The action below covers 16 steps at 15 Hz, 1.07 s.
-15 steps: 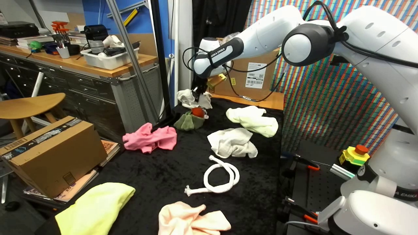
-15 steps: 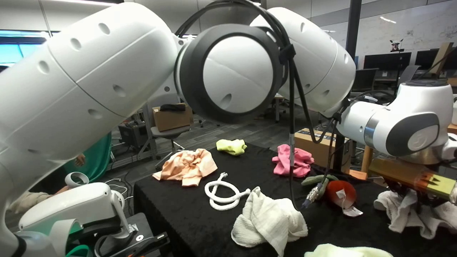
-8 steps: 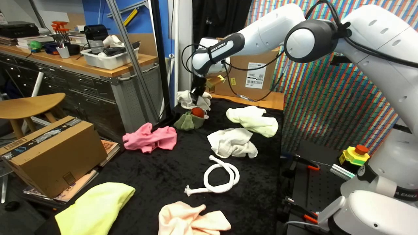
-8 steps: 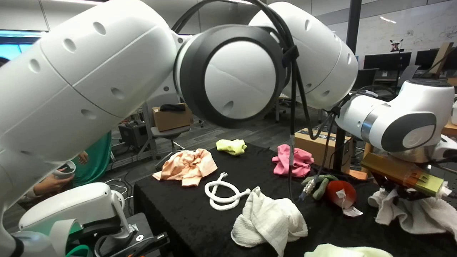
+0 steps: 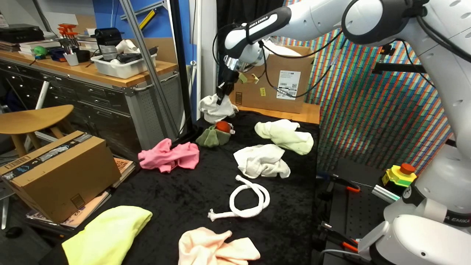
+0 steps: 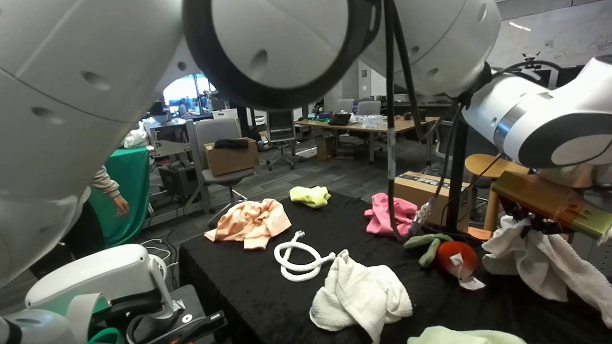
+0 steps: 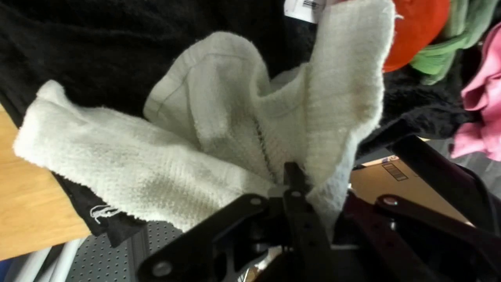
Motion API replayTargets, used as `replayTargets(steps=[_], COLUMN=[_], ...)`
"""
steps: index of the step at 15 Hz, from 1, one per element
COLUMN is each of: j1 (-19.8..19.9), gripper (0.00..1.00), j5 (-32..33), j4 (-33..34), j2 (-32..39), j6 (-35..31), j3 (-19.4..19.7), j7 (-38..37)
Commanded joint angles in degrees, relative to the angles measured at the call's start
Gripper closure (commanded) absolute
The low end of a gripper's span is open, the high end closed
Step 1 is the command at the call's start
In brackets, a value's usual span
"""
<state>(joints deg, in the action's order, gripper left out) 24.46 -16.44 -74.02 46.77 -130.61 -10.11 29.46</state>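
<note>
My gripper (image 7: 319,184) is shut on a white towel (image 7: 235,113) and holds it up by a bunched part; the right finger is partly hidden behind the cloth. The towel hangs in folds from the gripper (image 5: 221,96) at the far end of the black-covered table (image 5: 176,191). I cannot tell whether its lower edge still touches the table. It also shows below the gripper in an exterior view (image 6: 530,267). A red stuffed toy (image 6: 457,259) with green leaves (image 6: 432,248) and a white tag lies beside the towel; it also shows in the wrist view (image 7: 419,35).
On the table lie a pink cloth (image 5: 169,156), a second white cloth (image 5: 261,161), a pale green cloth (image 5: 285,137), a white rope (image 5: 250,212), a peach cloth (image 5: 217,250) and a yellow cloth (image 5: 110,235). A cardboard box (image 5: 254,96) stands behind the arm. A black post (image 5: 180,73) rises beside the table.
The arm and gripper have risen, pulling the white towel upward so that it hangs longer and straighter. The cable on the arm has shifted. The other cloths, rope and toy have not moved.
</note>
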Motion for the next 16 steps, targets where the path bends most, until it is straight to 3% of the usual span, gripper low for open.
replayTargets(steps=[1,5,12,16], j1=[5.3,6.7,-0.5,-6.2], gripper=[0.98,0.98,0.98,0.98], j5=[-8.4,-17.8,-26.5,-28.0], j4=[-13.6,-24.0,-41.8,-51.3], j2=[-12.2,-23.1,-44.1,-56.9], j6=[0.0,3.3,12.0,11.5], j3=[-4.1,-3.9,5.5,12.3], j7=[10.0,21.9,33.2,31.8])
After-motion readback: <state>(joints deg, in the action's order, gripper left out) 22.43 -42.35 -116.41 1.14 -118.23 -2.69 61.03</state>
